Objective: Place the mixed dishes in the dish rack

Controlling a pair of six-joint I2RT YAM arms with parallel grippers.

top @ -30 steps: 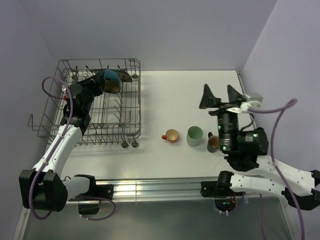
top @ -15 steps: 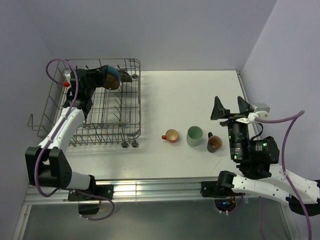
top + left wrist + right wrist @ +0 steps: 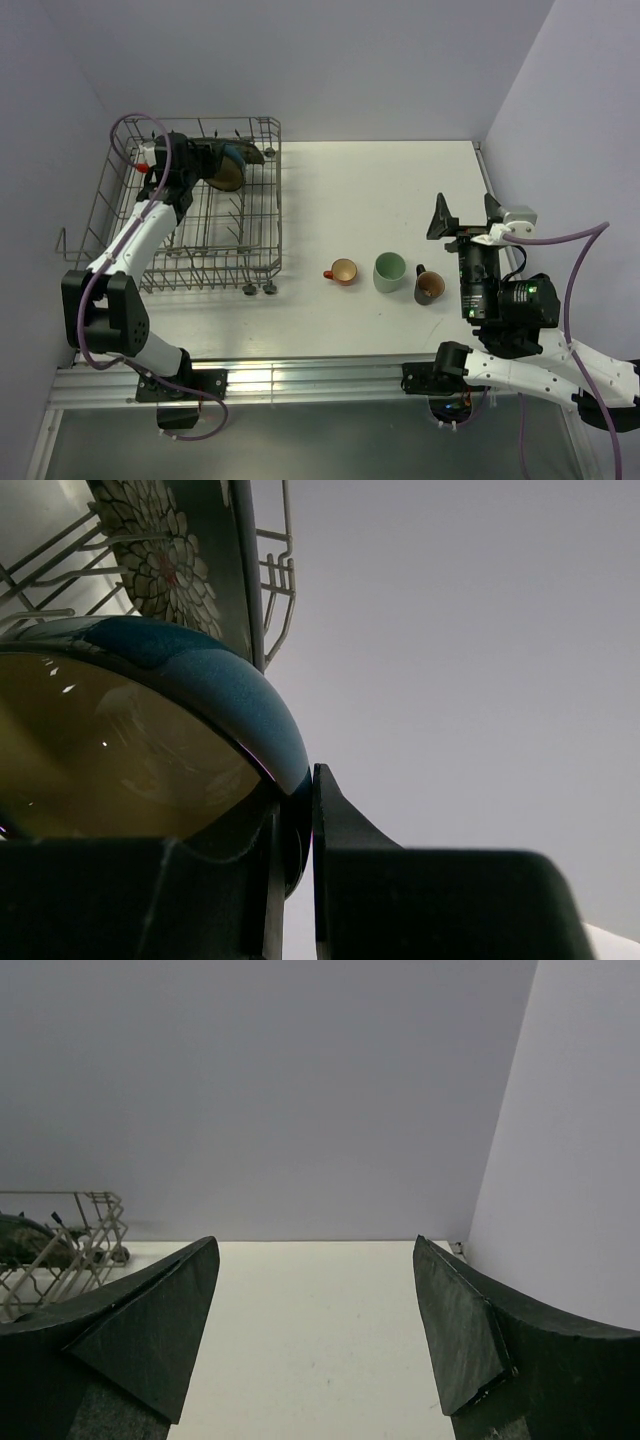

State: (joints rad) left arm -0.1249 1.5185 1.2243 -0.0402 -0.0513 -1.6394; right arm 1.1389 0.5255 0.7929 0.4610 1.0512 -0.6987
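Observation:
My left gripper (image 3: pixel 207 162) is shut on the rim of the blue bowl (image 3: pixel 230 170), held tilted above the back of the dish rack (image 3: pixel 190 235). In the left wrist view the blue bowl (image 3: pixel 220 695) shows its tan inside, and my left gripper (image 3: pixel 300 815) pinches its edge. The dark floral plate (image 3: pixel 165 560) stands just behind it among the rack wires. The orange-red cup (image 3: pixel 342 271), pale green mug (image 3: pixel 389 271) and brown cup (image 3: pixel 428 288) sit on the table. My right gripper (image 3: pixel 465 215) is open above the table, behind the brown cup, and the right gripper (image 3: pixel 315 1295) holds nothing.
The white table (image 3: pixel 380 190) ends at walls behind and on the right. The rack's back corner (image 3: pixel 85 1230) shows at the left of the right wrist view. A metal rail (image 3: pixel 300 375) runs along the near edge by the arm bases.
The left wrist has come down toward the rack, turning the bowl. The right arm has drawn back toward the right and nearer, still open.

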